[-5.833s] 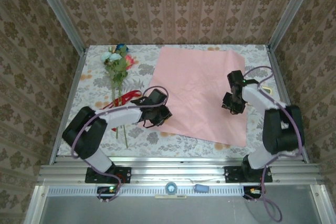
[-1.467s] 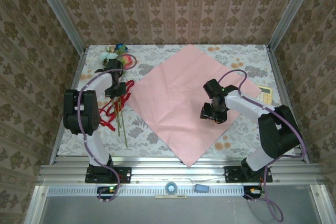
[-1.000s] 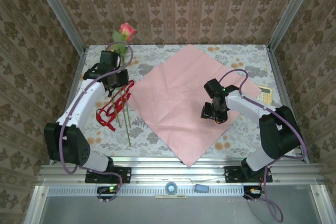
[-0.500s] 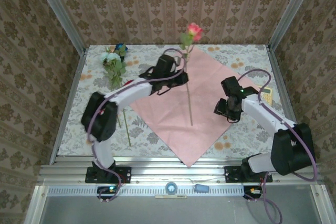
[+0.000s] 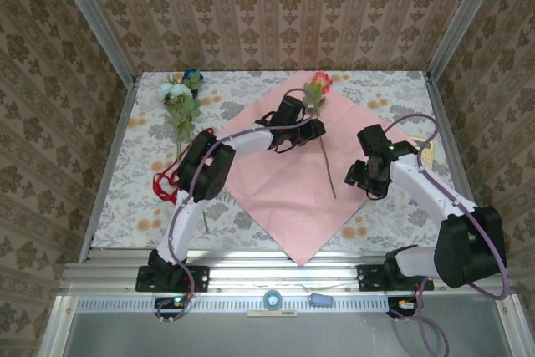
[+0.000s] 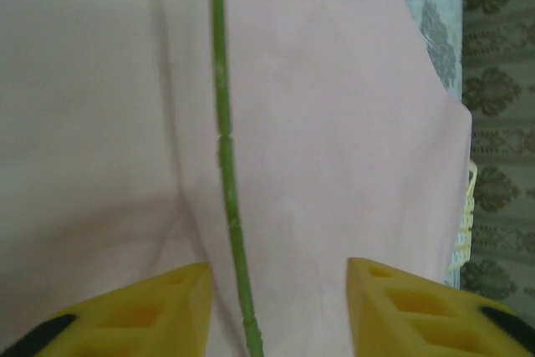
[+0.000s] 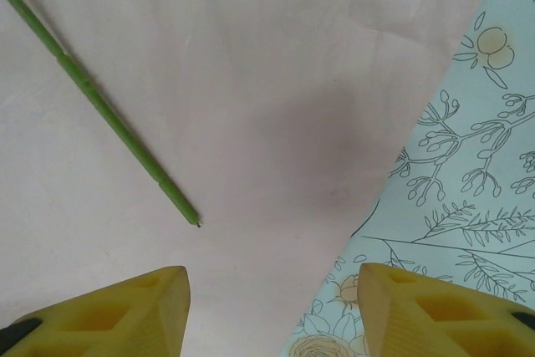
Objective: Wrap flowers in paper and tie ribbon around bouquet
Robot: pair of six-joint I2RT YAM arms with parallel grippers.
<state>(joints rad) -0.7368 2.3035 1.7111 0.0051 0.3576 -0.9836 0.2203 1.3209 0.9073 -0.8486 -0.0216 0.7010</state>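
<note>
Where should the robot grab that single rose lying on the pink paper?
Probably the middle of the stem, coming straight down from above and pinching across it. The rose lies flat on the paper. Its stem is thin, straight and bare there, while the head is soft.

Boxed in at nine, twelve and three o'clock by brown damask-patterned wallpaper walls (image 5: 276, 6). Framed at eleven and one by slanting silver aluminium corner posts (image 5: 92, 18). Down the middle, spread flat and evenly lit: pale floral-printed tablecloth (image 5: 134, 181). Along six o'clock, edged by a grooved aluminium rail (image 5: 284, 273), with a smooth grey panel (image 5: 276, 332) just below.
</note>
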